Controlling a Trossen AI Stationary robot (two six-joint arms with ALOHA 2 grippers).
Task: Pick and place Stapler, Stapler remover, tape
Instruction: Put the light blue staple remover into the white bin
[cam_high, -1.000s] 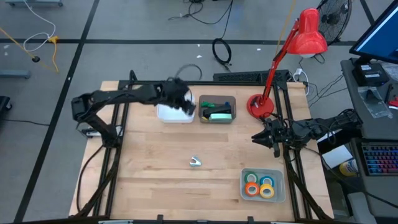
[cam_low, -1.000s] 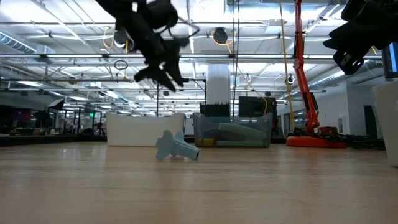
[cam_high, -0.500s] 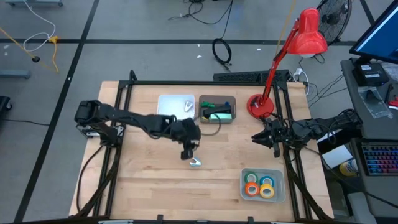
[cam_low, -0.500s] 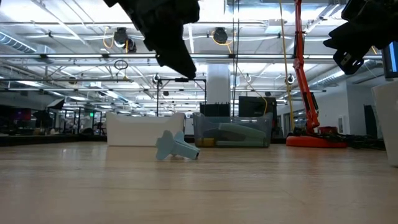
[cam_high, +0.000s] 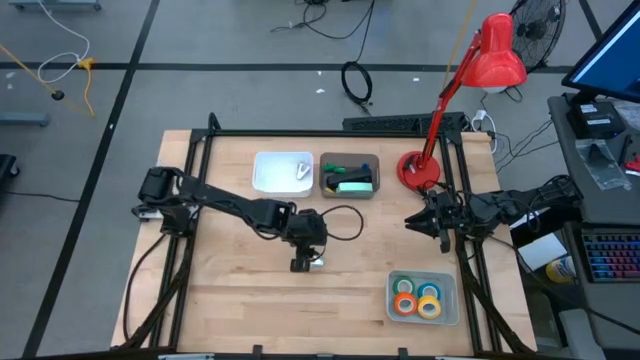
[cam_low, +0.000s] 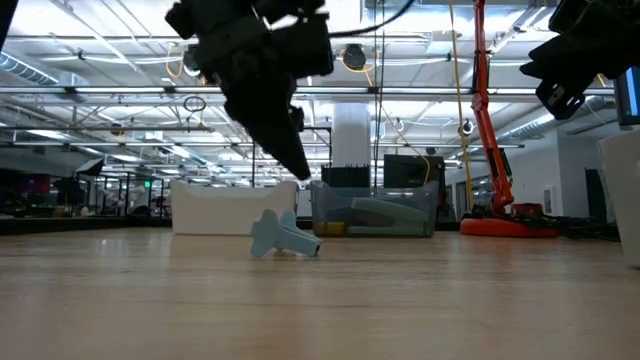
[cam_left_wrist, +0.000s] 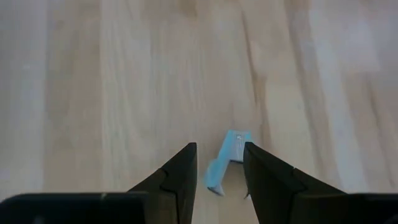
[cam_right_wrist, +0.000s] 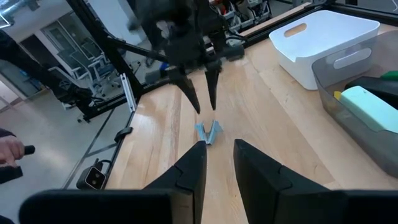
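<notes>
Left tool (cam_left_wrist: 219, 163) above stapler remover (cam_left_wrist: 226, 159)

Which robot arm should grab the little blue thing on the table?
The left one, most likely. Its left gripper hangs right above the blue staple remover, fingers open on either side of it. The right gripper waits far off at the table's right edge.
</notes>
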